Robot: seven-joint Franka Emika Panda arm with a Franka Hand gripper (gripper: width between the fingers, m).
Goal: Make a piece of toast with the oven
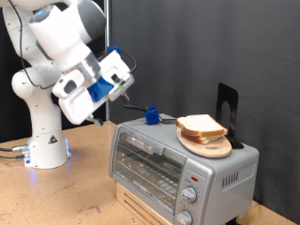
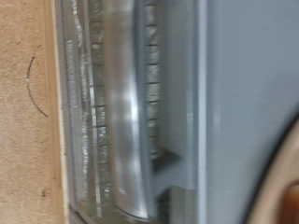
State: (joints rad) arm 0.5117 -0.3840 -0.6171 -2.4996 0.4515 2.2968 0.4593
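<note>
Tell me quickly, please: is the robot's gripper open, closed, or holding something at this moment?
Gripper: cannot be told whether open or closed; no fingers show clearly. It hangs above the small silver metal toaster oven, holding nothing visible.

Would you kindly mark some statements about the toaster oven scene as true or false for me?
1. The piece of toast lies on a round wooden board on top of the oven. True.
2. The oven door is open. False: it is shut.
3. The pincer holds the toast. False: it hangs above the oven's end at the exterior view's left, with no toast in it.
4. A blue-handled tool lies on the oven top. True.
5. The wrist view shows the oven's door handle. True.
</note>
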